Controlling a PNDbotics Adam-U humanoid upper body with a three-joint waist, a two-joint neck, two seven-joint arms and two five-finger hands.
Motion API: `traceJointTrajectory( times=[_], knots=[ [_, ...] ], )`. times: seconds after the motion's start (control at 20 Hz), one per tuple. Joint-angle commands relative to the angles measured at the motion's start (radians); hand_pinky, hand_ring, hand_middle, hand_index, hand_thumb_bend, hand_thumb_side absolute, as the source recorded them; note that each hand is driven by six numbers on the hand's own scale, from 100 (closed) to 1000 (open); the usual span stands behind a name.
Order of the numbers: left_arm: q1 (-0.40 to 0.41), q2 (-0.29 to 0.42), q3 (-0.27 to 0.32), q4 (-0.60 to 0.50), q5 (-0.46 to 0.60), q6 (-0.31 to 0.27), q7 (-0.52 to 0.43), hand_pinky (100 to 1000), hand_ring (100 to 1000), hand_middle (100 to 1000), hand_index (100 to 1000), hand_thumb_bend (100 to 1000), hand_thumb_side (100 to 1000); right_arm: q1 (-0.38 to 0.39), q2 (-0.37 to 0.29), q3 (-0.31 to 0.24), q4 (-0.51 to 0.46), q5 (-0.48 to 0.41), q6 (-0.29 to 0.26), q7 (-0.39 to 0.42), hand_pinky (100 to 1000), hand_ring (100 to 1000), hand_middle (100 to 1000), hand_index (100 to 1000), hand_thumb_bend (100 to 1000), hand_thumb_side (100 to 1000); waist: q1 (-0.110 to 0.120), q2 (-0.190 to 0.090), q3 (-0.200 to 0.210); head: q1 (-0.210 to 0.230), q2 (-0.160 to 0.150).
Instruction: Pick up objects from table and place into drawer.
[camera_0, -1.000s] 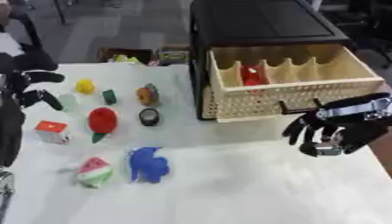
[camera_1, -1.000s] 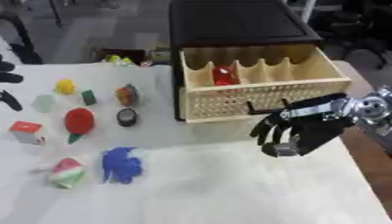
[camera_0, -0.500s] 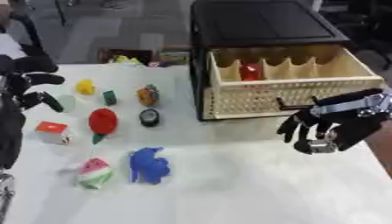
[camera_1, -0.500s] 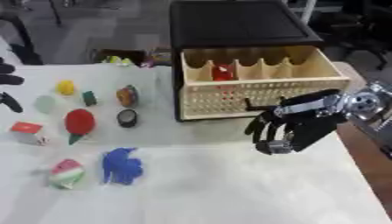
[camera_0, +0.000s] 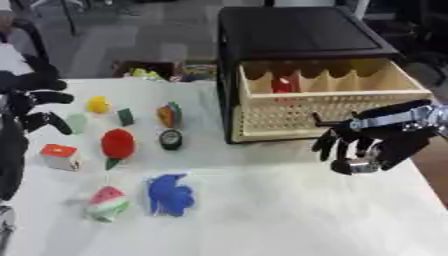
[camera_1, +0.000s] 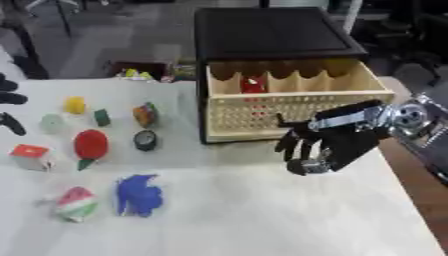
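White table (camera_0: 262, 220) carries a black cabinet (camera_0: 297, 37) with its cream drawer (camera_0: 328, 102) pulled open. At left lie a blue toy (camera_0: 168, 194), red strawberry (camera_0: 117, 143), watermelon slice (camera_0: 106, 204), red-and-white cube (camera_0: 59, 155), yellow piece (camera_0: 98, 104) and black round item (camera_0: 171, 139).

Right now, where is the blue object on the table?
In the left eye view, the blue object lies on the table's left half, near the front edge, just right of the watermelon-slice toy and below the round black item.

A red thing (camera_0: 283, 85) in the drawer (camera_0: 325, 102) sits half behind a divider — its shape cannot be told. The left hand (camera_0: 35, 107) is partly cut by the picture's left edge; colourful bits (camera_0: 145, 74) beyond the table — too blurred to name.
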Motion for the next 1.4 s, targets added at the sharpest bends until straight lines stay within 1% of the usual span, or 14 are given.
traceJointTrajectory(
  times=[0.05,0.9,1.4],
  knots=[
    [-0.007,0.002,0.01,-0.016,0.001,0.001,-0.004,406,670,650,743,100,1000,-0.024,-0.013,-0.015,0.018,0.01,0.004,0.001,353,687,769,918,215,584,-0.001,-0.01,0.003,-0.001,-0.012],
    [-0.003,-0.004,0.013,-0.016,0.0,0.004,-0.008,410,672,652,741,100,1000,-0.08,0.021,-0.012,0.076,0.021,-0.004,0.001,341,681,764,915,234,585,-0.003,-0.007,0.011,-0.005,-0.022],
    [-0.001,-0.01,0.014,-0.016,-0.002,0.006,-0.011,412,673,653,738,100,1000,-0.125,0.049,-0.007,0.128,0.037,-0.008,-0.005,327,677,760,914,248,593,-0.002,-0.004,0.022,-0.009,-0.029]
  ],
)
